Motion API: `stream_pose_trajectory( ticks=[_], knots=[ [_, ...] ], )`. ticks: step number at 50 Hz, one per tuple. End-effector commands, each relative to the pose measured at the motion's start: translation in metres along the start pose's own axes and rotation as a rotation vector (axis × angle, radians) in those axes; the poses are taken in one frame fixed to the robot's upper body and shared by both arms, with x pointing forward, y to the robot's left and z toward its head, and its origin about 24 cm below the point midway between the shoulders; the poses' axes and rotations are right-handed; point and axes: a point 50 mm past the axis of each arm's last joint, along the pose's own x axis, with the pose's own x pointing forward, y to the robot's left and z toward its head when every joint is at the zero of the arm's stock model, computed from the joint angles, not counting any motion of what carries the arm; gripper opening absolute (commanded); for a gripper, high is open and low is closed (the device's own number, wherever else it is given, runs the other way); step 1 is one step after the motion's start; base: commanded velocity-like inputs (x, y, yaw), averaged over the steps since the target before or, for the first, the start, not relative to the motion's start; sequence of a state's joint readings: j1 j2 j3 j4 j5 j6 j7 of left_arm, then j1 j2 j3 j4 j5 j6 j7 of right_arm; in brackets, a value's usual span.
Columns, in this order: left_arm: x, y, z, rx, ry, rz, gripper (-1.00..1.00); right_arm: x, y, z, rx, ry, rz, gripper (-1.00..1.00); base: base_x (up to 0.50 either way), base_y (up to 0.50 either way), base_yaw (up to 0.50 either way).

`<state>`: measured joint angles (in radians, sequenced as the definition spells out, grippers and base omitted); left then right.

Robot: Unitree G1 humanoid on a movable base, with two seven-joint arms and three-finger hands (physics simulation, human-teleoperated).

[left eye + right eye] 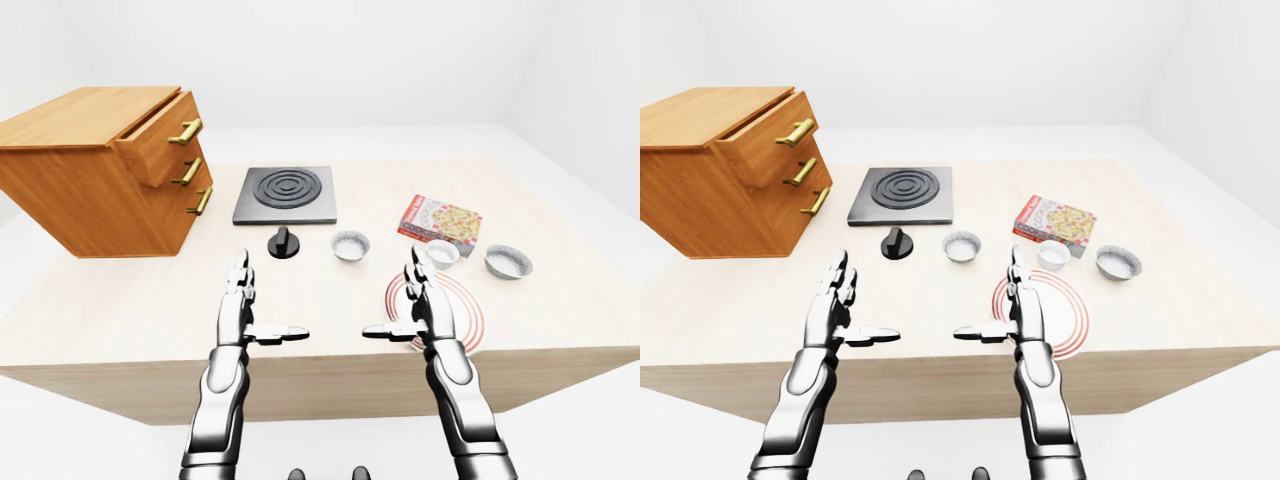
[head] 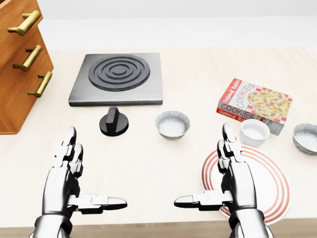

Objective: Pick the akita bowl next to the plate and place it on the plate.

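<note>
A white-walled room surrounds a pale wooden table [image 2: 148, 158] that fills the head view. At 10 o'clock on the table stands a wooden drawer cabinet [image 1: 90, 170] with brass handles, its top drawer pulled partly out. At about 11 o'clock lies a dark square burner [image 2: 118, 78] with raised rings, and just below it a black knob [image 2: 114, 122]. A plate [image 2: 270, 188] with red rings sits at 4 o'clock, near the table's lower edge. Three small dishes stand around it, all upright and none on it. A white cup [image 2: 254, 132] is at the plate's 12 o'clock, right at its rim. A grey bowl [image 2: 305, 138] is just beside the rim at its 2 o'clock, partly cut off by the view's right edge. A second grey bowl [image 2: 172, 124] is at its 10 o'clock, a little farther off. A cookie box [image 2: 255, 103] lies flat just above the cup. The left hand [image 2: 62, 181] hovers at 7 o'clock over bare wood, its fingers straight and pressed side by side, its thumb stuck out toward 3 o'clock, holding nothing. The right hand [image 2: 237, 181] mirrors it, thumb toward 9 o'clock and empty, covering the plate's left part. I cannot tell whether it touches the plate.
</note>
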<state>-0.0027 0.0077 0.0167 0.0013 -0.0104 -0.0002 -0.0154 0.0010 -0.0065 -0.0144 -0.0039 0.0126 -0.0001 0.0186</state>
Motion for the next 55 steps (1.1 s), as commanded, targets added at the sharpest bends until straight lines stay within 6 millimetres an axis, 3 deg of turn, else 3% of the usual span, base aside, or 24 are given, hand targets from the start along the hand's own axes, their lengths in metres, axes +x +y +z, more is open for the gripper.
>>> stream_pose_trajectory(
  ticks=[1, 19, 55],
  knots=[
    [-0.001, 0.007, 0.004, -0.004, -0.01, 0.002, 1.0, -0.001, -0.006, 0.002, 0.016, -0.01, 0.011, 1.0, 0.0, 0.0, 0.0],
    [-0.002, 0.007, 0.012, -0.033, -0.052, 0.004, 1.0, -0.003, -0.006, 0.002, 0.037, -0.006, 0.021, 1.0, 0.0, 0.0, 0.0],
    [-0.004, 0.005, 0.013, -0.018, -0.08, -0.007, 1.0, -0.003, -0.005, 0.001, 0.046, 0.006, 0.044, 1.0, 0.0, -0.35, 0.0]
  ],
)
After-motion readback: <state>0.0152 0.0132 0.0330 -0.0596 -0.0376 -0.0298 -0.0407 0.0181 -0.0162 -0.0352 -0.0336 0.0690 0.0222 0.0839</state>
